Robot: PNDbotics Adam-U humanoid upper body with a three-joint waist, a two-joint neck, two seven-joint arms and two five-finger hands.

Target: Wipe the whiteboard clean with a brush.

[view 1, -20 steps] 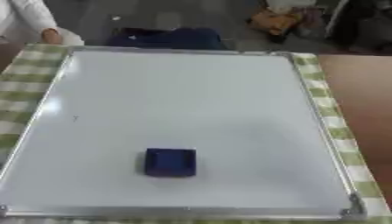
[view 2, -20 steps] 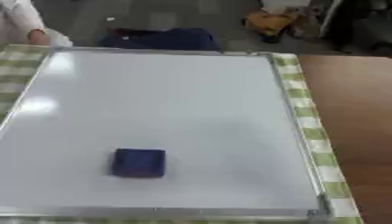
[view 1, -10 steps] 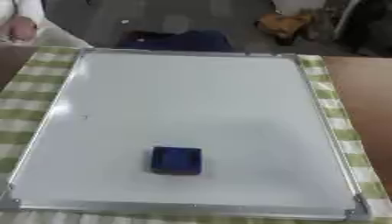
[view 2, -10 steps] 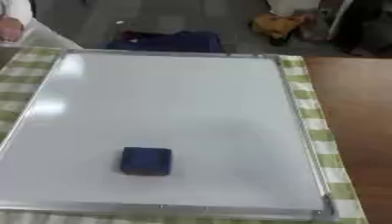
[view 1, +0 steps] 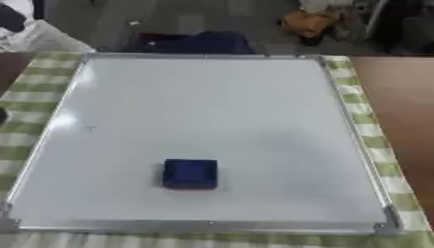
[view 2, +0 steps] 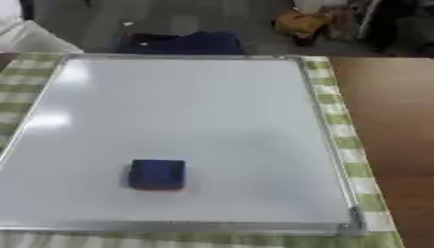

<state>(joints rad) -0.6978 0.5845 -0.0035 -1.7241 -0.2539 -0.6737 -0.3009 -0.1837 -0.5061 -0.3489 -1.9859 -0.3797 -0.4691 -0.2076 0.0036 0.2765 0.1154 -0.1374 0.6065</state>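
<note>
Green-checked cloth (view 1: 373, 140) bears whiteboard (view 1: 212, 106); blue brush (view 1: 190, 173) lies alone, neither robot hand visible.

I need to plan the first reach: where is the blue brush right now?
The blue brush lies flat on the whiteboard, in its near half and slightly left of centre, close to the near frame edge. No robot hand shows in either view.

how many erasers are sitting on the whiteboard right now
1. A single blue eraser lies on the whiteboard, in its near half, a little left of centre. Nothing covers the board, so none should be hidden. Neither robot hand is in view.
</note>
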